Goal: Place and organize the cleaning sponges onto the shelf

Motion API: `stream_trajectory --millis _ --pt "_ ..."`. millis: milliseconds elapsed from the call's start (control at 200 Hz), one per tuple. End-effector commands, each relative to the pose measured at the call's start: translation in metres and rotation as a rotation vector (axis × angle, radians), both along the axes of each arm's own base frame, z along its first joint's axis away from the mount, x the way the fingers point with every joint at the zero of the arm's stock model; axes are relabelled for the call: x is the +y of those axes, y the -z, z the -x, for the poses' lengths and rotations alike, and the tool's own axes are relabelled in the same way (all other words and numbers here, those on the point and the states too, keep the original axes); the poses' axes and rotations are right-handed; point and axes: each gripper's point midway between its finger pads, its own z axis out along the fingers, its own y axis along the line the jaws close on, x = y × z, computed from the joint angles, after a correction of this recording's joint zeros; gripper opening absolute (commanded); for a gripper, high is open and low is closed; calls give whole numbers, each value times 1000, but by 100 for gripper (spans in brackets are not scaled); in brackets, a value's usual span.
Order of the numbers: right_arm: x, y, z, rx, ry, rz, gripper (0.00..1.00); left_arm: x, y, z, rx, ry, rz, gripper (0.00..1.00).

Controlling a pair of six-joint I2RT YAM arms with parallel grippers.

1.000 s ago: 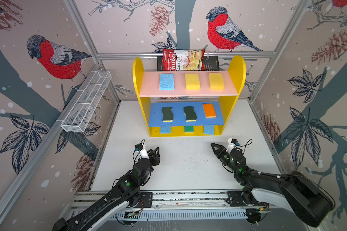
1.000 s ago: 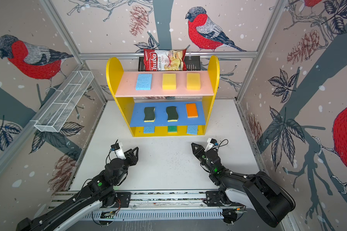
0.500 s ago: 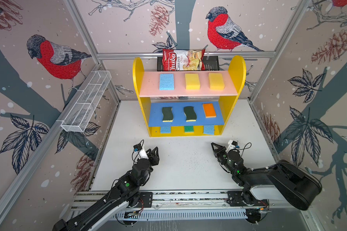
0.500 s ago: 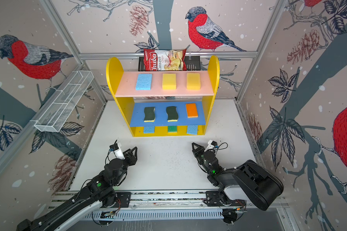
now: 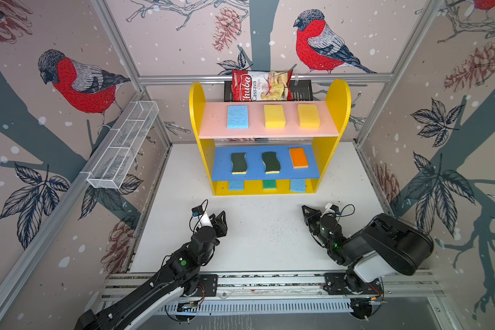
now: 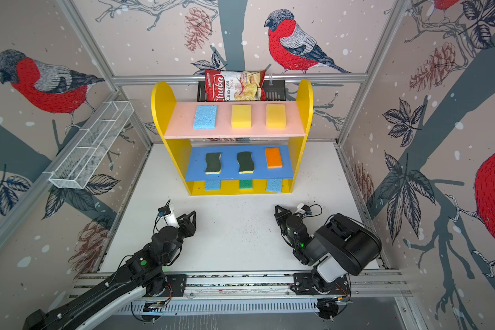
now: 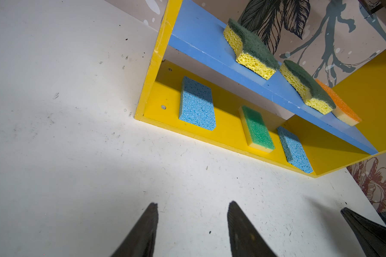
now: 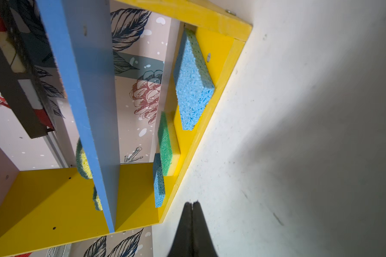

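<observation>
Looking into the cell, you find all nine cleaning sponges point(image 5: 237, 116) lying three per board on the shelf point(image 5: 338, 108), while in front of it over the white table point(image 5: 263, 237) the left gripper point(image 7: 193, 203) stands released and empty and the right gripper point(image 8: 192, 203) is clenched on nothing.

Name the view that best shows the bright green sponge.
Left wrist view: the bright green sponge shows its whole top and yellow backing. Both top views show only its front end under the blue board; the right wrist view shows it edge-on.
</observation>
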Motion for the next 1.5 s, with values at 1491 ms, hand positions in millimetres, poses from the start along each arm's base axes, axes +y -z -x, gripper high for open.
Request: stream_trajectory --millis 1491 --pt "-1 13 -66 -28 157 -212 1 -7 -8 -22 6 -17 -31 52"
